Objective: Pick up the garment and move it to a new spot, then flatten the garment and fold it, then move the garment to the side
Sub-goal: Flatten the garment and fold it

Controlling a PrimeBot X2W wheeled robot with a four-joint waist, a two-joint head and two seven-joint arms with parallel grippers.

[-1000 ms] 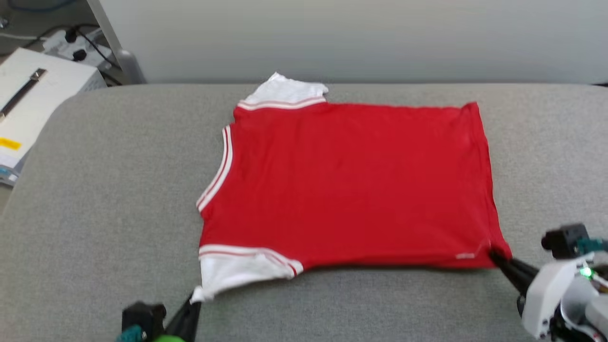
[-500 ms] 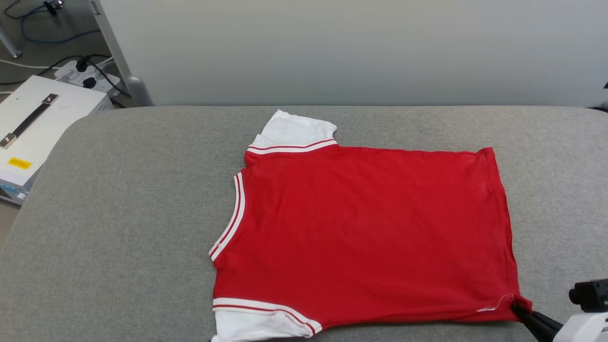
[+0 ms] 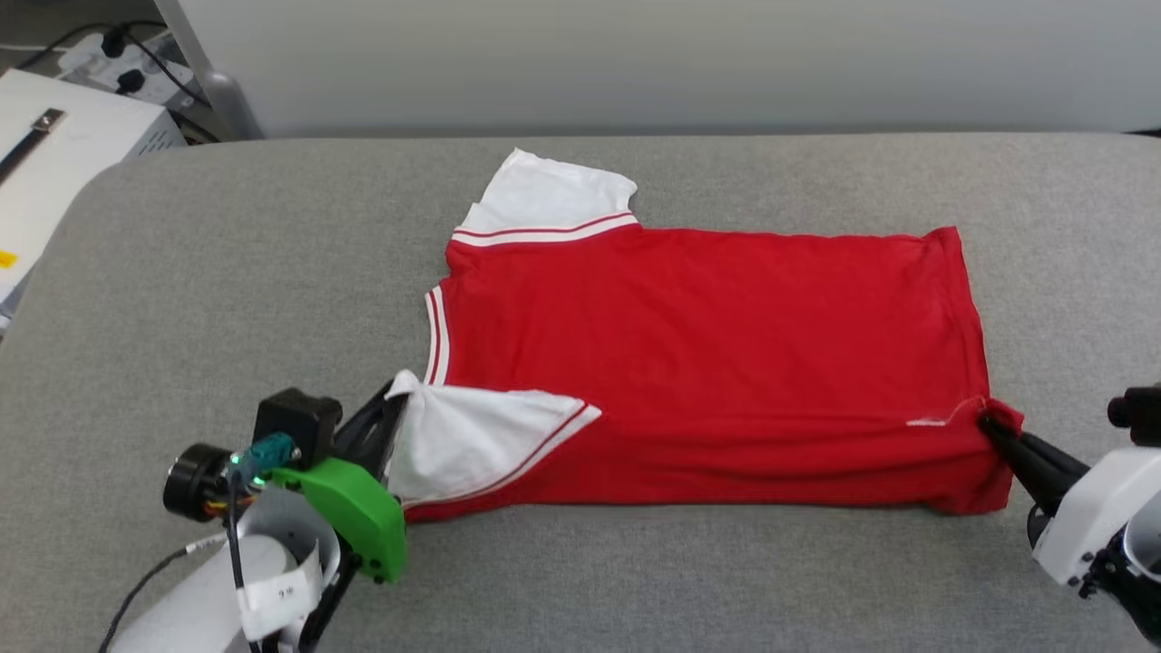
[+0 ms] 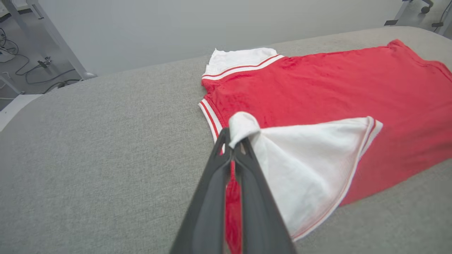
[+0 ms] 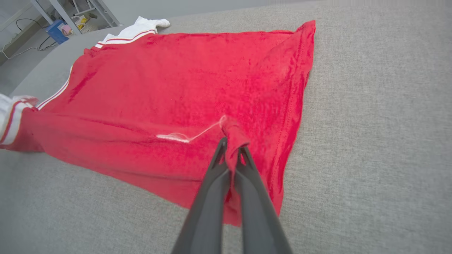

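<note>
Grey fabric table (image 3: 635, 580); white case (image 3: 63, 154) with strap handle, power strip (image 3: 95, 56) on floor beyond left edge.

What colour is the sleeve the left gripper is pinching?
The sleeve is white with red-striped trim, clearest in the left wrist view.

Head camera up high, tipped forward and down across the grey padded surface (image 3: 200, 272) toward the wall (image 3: 635, 63). Left wrist camera rides low, tight behind the left gripper (image 4: 235, 139); right wrist camera likewise behind the right gripper (image 5: 232, 144). All three share the garment (image 3: 707, 363).
</note>
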